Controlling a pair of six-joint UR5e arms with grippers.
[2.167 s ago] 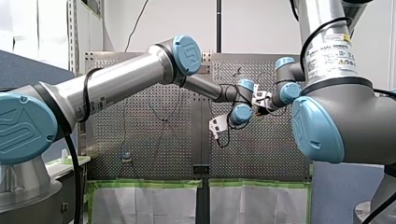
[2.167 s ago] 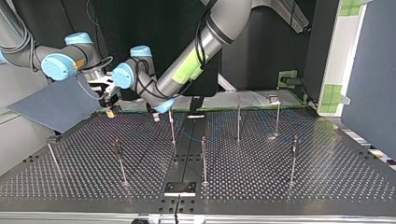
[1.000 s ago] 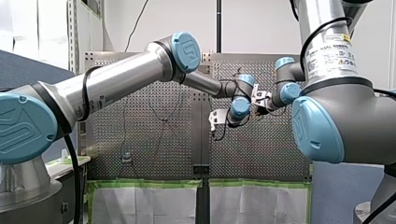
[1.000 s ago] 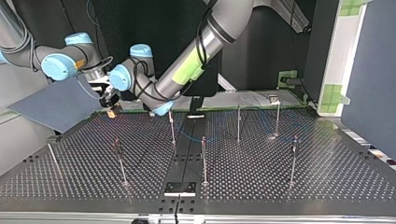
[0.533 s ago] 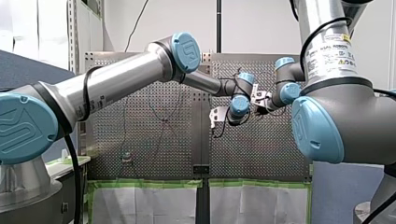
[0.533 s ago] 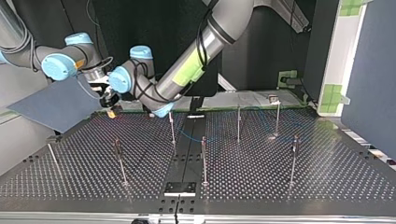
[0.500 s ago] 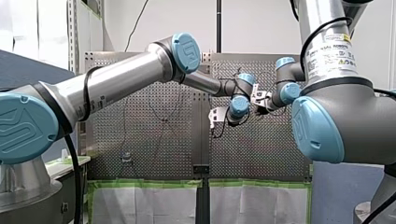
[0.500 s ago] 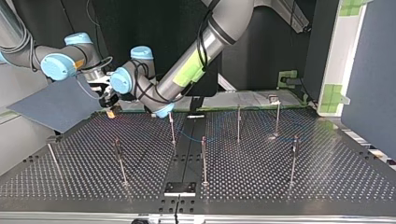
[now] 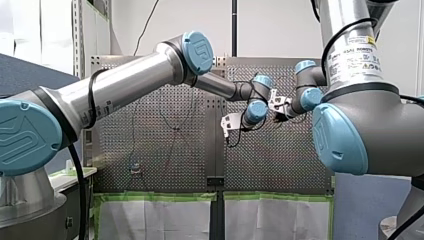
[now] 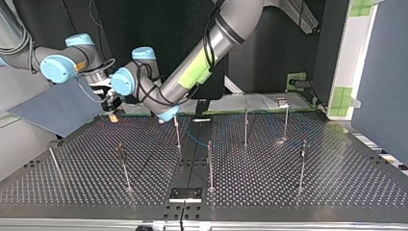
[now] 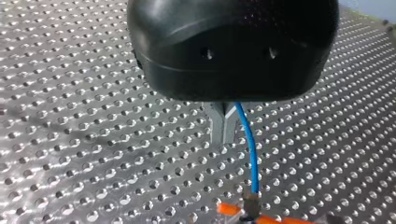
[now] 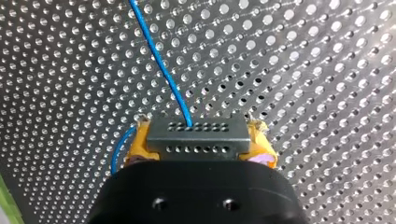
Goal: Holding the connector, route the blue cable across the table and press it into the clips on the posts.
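As seen closest in the right wrist view, my right gripper (image 12: 200, 145) is closed on the connector (image 12: 196, 133). Its yellow pads (image 12: 261, 140) sit flush against the connector's two short ends. The connector is noted as a flat grey block, wider than tall, with two rows of small round holes across its face. The blue cable (image 12: 161, 65) leaves the upper row near its middle. It is thin, bright blue and smooth-jacketed, and runs ahead of the connector in a slight curve over the perforated table (image 12: 308, 74). A second short loop of blue shows just beside the connector, against one pad.

Next along the cable from the connector stands my left gripper (image 11: 222, 125). In the left wrist view its metal fingers (image 11: 215, 122) are drawn together, with only a dark slit between them. The cable emerges just beside them from under the black body and runs on ahead of them to the connector, where orange-yellow pad edges show. Whether the fingers pinch the cable cannot be told.

In the top view both grippers sit close together around the connector, which shows only as a small orange-yellow spot above the table's edge. Farther from the connector, thin upright posts (image 10: 210, 163) stand spread across the table. A faint blue line shows low among the middle posts, well apart from the connector. Whether it sits in any clip is too fine to tell.
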